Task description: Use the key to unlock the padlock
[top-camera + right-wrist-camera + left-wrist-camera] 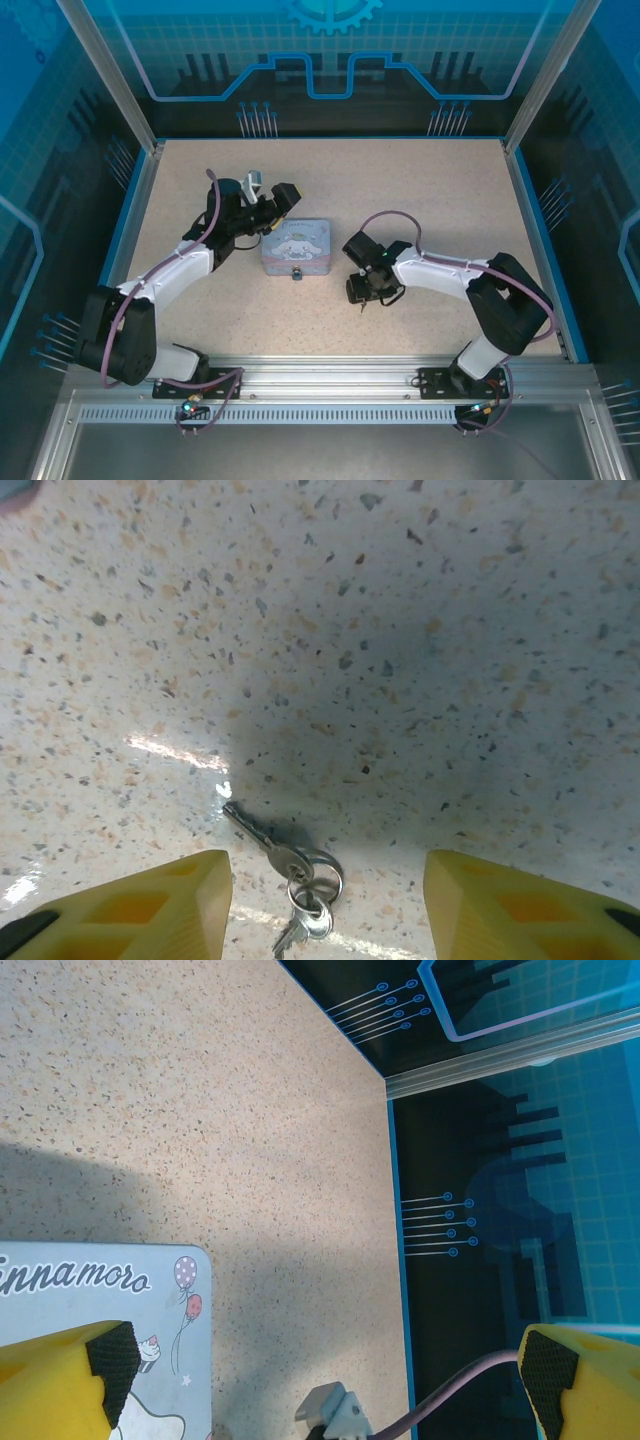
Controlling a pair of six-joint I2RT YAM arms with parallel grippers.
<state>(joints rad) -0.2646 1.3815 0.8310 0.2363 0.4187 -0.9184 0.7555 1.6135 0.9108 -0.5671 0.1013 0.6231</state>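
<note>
The table (pixel 430 190) is a speckled beige surface and carries every item below.

The tin (pixel 300 245) is a pastel rectangular box with a cartoon figure on its lid. It lies flat between the two pincers. Its far left corner sits directly under the left pincer (pixel 272 208), and its right edge is near the right pincer (pixel 365 292) but apart from it.

The left pincer is released, with its yellow fingers (pixel 60 1385) spread wide and nothing between them. In the left wrist view, one finger pad overlaps the corner of the tin lid and the other is off to the side of the tin. Neither pad touches the lid.

The right pincer is closing and points down at the table. Its fingers (pixel 150 910) are half open and stand on either side of the key.

The padlock (pixel 296 272) is a small dark item at the near edge of the tin. It lies to the left of the right pincer and on the base side of the left pincer. Neither pincer touches it.

The key (pixel 262 835) is thin grey metal and lies flat on the table between the right pincer's fingers, closer to the finger on the view's left and touching neither. A ring (pixel 318 875) joins it to a second key (pixel 300 928).
</note>
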